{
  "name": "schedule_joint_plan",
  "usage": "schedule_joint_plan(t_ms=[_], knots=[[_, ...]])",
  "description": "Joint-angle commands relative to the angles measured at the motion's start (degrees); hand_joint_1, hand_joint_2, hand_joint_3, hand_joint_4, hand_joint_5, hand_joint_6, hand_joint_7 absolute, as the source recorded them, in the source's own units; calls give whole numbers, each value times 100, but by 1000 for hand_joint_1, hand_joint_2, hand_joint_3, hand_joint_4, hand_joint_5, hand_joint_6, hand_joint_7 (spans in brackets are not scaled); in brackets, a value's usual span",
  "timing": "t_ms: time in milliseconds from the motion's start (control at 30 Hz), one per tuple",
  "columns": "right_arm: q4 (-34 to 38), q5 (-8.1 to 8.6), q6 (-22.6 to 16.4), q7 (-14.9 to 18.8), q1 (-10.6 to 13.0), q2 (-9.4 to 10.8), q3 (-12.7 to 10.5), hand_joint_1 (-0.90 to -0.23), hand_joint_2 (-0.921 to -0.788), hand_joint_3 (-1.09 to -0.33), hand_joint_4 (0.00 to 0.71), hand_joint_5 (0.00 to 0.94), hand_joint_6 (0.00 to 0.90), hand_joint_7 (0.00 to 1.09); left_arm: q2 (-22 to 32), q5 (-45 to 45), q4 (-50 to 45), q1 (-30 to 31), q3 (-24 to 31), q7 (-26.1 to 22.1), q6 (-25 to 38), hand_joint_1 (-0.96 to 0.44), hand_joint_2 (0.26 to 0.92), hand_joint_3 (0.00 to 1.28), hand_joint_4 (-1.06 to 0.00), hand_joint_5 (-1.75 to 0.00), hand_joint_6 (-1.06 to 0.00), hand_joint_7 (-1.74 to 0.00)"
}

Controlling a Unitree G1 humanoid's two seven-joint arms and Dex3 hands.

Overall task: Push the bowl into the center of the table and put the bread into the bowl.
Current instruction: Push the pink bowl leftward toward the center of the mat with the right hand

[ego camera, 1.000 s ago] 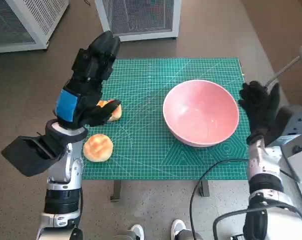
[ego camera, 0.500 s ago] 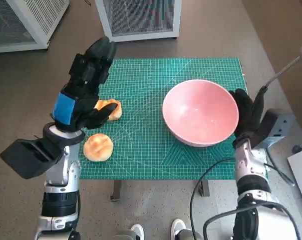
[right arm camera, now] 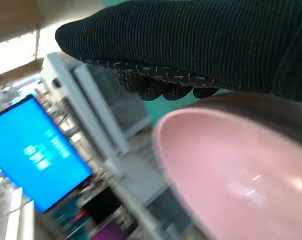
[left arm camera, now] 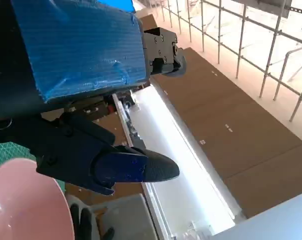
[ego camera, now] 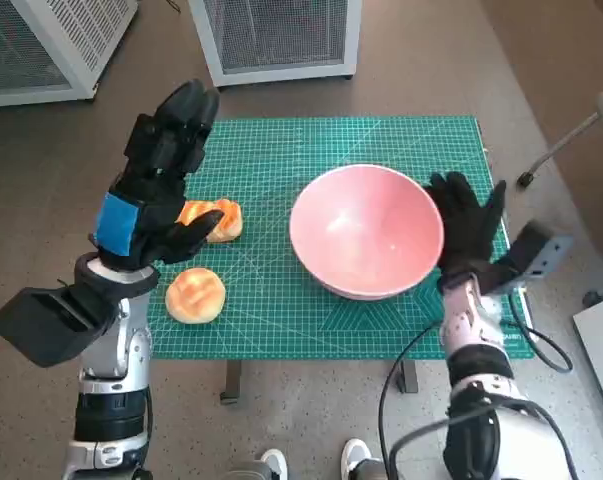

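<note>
The right hand (ego camera: 466,222) in the black knitted glove presses flat, fingers spread, against the round pink bowl (ego camera: 366,231), which stands near the middle of the green counter (ego camera: 281,160). The left hand (ego camera: 153,190) hovers released, holding nothing, above 2 golden bread rolls (ego camera: 196,294) lying at the counter's left side.

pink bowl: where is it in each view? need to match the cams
Head view: pink bowl mid-table, right of centre.
Left wrist view: only its rim, in the lower left corner.
Right wrist view: fills the lower right.
Shared landmark: the gloved right hand against its rim.
</note>
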Motion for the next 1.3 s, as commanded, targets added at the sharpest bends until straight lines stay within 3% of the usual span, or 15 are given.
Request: schedule_joint_plan(t_ms=[33,133,467,933,1133,1300], knots=[[78,209,235,75,-79,208,-188,-473,-921,-785,91,3,22,438,54,32,-122,104,37,46,43,-671,921,301,-134,-8,-1,-452],[82,238,293,83,-144,280,-235,-466,-921,-790,79,1,10,440,58,24,-146,131,45,55,45,-671,921,300,-136,-8,-2,-450],[100,31,395,-70,-285,419,-77,-475,-921,-805,59,0,-1,399,59,-2,-251,211,92,101,106,-659,921,290,-138,-7,-3,-439],[66,-18,439,3,-325,291,-73,-487,-921,-804,90,11,10,406,40,47,-225,271,100,183,55,-663,921,290,-139,-5,-7,-421],[-3,-59,172,163,-357,131,-26,-492,-921,-806,82,5,5,384,29,31,-150,243,106,176,28,-651,921,289,-140,-5,-11,-413],[-178,-410,-604,271,-376,43,368,-490,-921,-812,94,5,26,434,65,77,-101,203,111,181,7,-643,921,290,-140,-4,-13,-409]])
